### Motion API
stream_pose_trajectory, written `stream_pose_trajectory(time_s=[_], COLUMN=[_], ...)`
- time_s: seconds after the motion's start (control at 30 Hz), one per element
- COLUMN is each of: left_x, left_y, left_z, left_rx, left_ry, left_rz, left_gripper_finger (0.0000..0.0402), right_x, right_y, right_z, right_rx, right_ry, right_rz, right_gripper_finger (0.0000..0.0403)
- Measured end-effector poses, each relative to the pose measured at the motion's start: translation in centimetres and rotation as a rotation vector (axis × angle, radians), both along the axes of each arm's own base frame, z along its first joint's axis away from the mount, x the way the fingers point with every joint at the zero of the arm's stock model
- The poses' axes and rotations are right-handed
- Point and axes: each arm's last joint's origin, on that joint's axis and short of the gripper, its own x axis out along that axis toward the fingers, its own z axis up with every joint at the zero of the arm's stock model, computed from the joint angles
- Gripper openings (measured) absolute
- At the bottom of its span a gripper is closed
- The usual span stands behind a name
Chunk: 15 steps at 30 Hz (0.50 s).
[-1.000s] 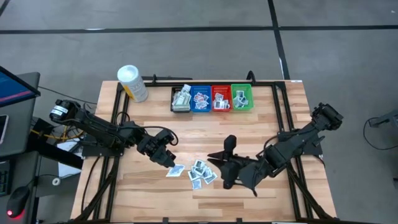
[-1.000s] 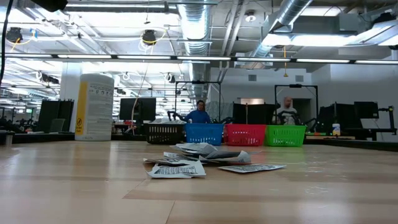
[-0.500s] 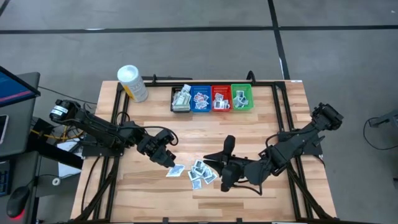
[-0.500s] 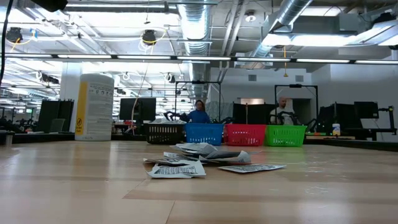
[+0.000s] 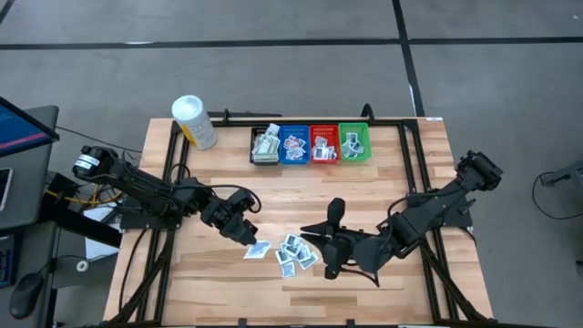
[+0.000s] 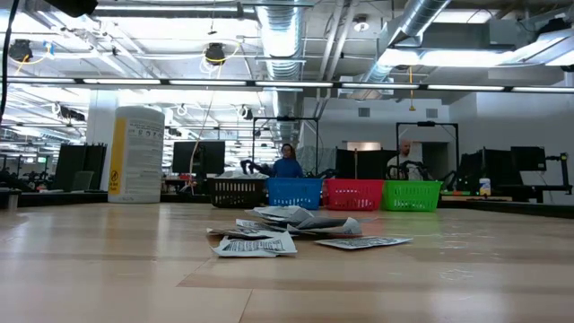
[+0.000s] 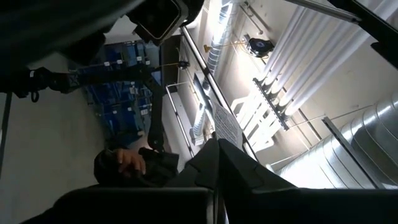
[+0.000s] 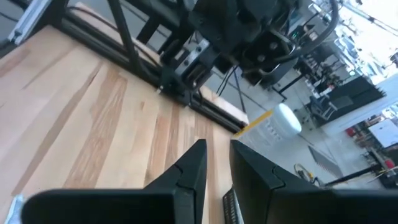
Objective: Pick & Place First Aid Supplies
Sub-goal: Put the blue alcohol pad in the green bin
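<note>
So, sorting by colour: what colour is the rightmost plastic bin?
Green plastic bin, clearest in the high view.

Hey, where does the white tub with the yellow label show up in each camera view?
High view: white tub stands at the table's far left corner, left of the row of bins.
Low view: the tub stands tall at the left, left of the bins.
Left wrist view: not in it.
Right wrist view: a blurred white shape with yellow, probably the tub.
Shared landmark: the bins.
</note>
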Motion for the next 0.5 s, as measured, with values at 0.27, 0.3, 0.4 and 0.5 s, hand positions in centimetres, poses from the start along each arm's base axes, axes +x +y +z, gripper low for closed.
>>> stream_pose_trajectory(time_s=[0.27,0.3,0.4,0.5], left_x=[0.01,0.01,0.01,0.03], left_y=[0.01,0.02,0.01,0.0], left_z=[-0.01,0.0,-0.01,-0.04], left_rx=[-0.002,-0.002,-0.002,-0.001], left_ry=[0.001,0.001,0.001,0.005], left_rz=[0.004,0.005,0.004,0.004], left_gripper_finger=[0.0007,0.0008,0.0009,0.0006], right_x=[0.08,0.08,0.09,0.2], right_y=[-0.23,-0.24,-0.21,-0.12], right_z=[-0.12,-0.12,-0.08,0.23], right_rx=[0.018,0.03,0.065,0.089], right_ry=[0.005,0.002,-0.011,-0.042], right_rz=[-0.015,-0.019,-0.028,-0.027], right_gripper_finger=[0.0064,0.0064,0.0064,0.0064])
